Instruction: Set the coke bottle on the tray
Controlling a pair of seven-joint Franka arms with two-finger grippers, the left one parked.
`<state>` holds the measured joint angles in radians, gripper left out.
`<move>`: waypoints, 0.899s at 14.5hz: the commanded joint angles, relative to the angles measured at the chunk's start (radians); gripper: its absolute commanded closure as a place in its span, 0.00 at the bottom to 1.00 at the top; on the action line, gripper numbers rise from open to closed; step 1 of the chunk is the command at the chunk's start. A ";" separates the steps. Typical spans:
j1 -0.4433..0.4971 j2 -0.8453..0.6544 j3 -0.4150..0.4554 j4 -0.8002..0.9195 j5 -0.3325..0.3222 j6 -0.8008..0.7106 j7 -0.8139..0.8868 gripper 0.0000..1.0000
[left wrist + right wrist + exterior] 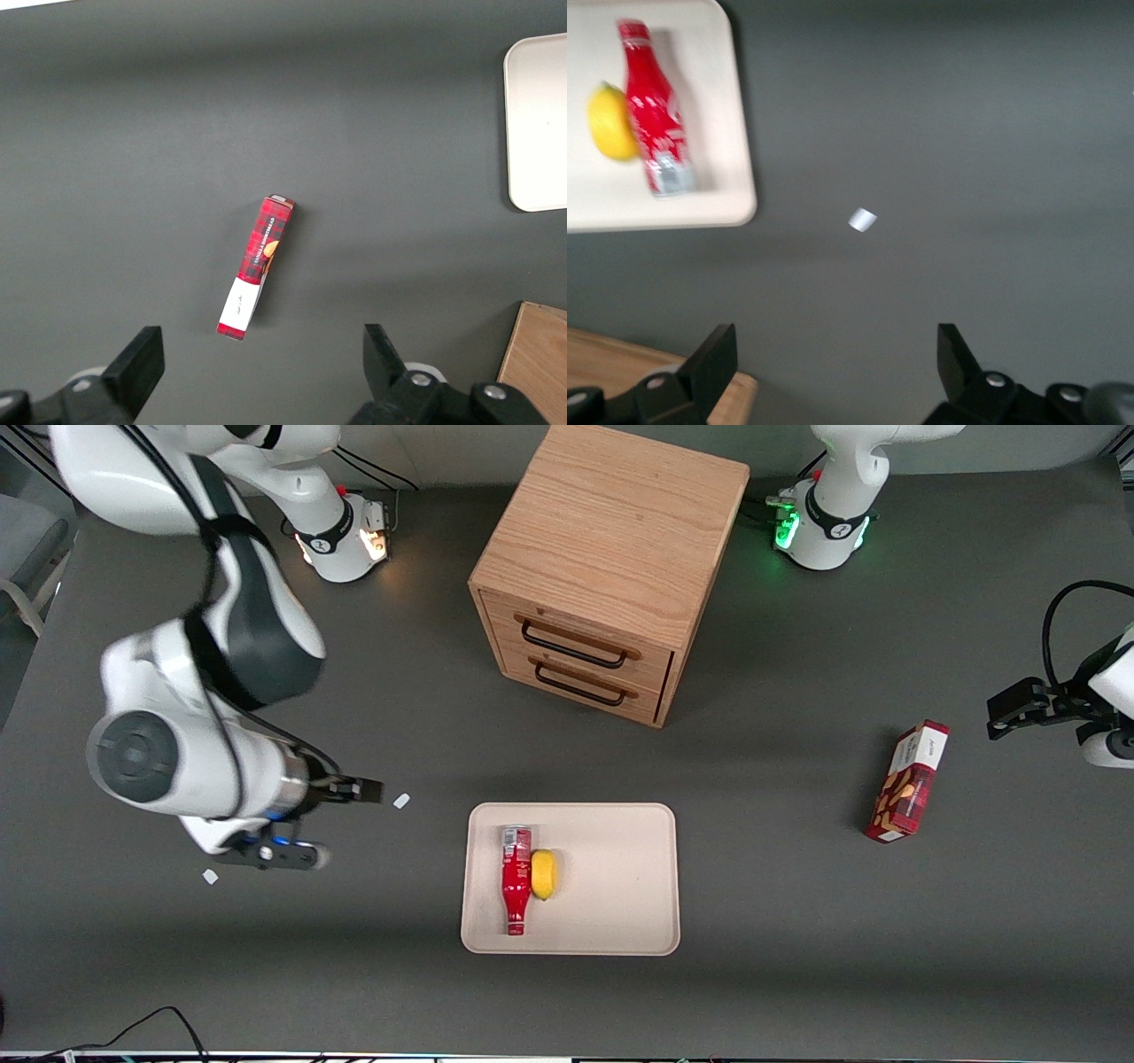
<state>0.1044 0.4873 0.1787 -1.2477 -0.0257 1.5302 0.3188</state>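
The red coke bottle (516,879) lies on its side on the cream tray (620,886), its cap toward the front camera and its silvery base away from it. A yellow lemon (543,874) touches its side. In the right wrist view the bottle (656,108) and lemon (611,122) lie on the tray (735,177). My right gripper (341,819) is open and empty, above bare table toward the working arm's end, well apart from the tray. Its fingertips (719,352) stand wide apart with nothing between them.
A wooden two-drawer cabinet (607,567) stands farther from the front camera than the tray. A red snack box (908,782) lies toward the parked arm's end, also in the left wrist view (257,267). Two small white scraps (401,801) (210,876) lie near my gripper.
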 commanded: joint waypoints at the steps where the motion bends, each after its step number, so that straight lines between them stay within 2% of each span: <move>1: -0.083 -0.157 0.007 -0.199 0.033 0.001 -0.135 0.00; 4: -0.109 -0.232 -0.010 -0.271 0.033 -0.015 -0.217 0.00; 8: -0.098 -0.390 -0.091 -0.410 0.050 0.001 -0.279 0.00; 10: -0.088 -0.504 -0.128 -0.531 0.053 0.059 -0.279 0.00; 13: -0.020 -0.708 -0.212 -0.729 0.053 0.159 -0.257 0.00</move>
<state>0.0320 -0.0310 0.0335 -1.7736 0.0031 1.6023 0.0615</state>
